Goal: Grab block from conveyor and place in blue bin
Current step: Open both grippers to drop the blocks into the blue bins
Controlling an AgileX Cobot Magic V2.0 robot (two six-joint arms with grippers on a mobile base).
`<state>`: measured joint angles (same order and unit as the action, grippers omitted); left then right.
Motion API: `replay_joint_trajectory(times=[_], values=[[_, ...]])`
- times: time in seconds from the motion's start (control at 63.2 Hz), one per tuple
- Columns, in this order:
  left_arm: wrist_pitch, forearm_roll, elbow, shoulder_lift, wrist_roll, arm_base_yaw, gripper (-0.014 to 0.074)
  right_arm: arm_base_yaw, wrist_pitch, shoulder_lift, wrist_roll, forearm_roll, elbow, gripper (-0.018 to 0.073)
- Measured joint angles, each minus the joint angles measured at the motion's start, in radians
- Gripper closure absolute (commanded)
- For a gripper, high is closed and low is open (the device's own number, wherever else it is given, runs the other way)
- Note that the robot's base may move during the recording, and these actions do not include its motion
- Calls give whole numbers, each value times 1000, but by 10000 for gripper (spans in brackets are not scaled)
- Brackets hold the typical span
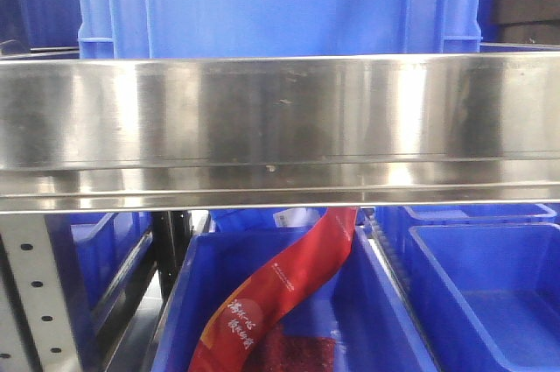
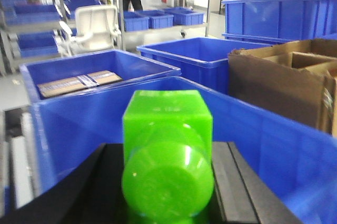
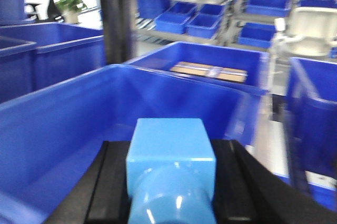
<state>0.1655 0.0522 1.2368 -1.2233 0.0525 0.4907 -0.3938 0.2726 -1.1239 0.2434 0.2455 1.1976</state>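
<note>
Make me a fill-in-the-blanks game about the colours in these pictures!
The left hand grips a block coloured ____.
The right hand grips a second block coloured light ____.
The bin beyond the left hand is ____.
The ribbon in the front view is ____.
Missing words: green, blue, blue, red.

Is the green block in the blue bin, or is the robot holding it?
Holding it: the green block sits between the left gripper's black fingers, blue bin wall behind.
</note>
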Motion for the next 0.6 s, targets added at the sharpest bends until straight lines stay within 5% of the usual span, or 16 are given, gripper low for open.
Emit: replay_joint_trajectory(times=[0.364,0.506,0.601], values=[[26,18,132,-207,0,0,687,-38,-70,-254,0,2,100,721],[39,18,133,-229,0,0,468,-38,-93,-302,0,2,100,706],[39,18,133,-238,0,0,307,-38,-108,-327,0,2,100,561]])
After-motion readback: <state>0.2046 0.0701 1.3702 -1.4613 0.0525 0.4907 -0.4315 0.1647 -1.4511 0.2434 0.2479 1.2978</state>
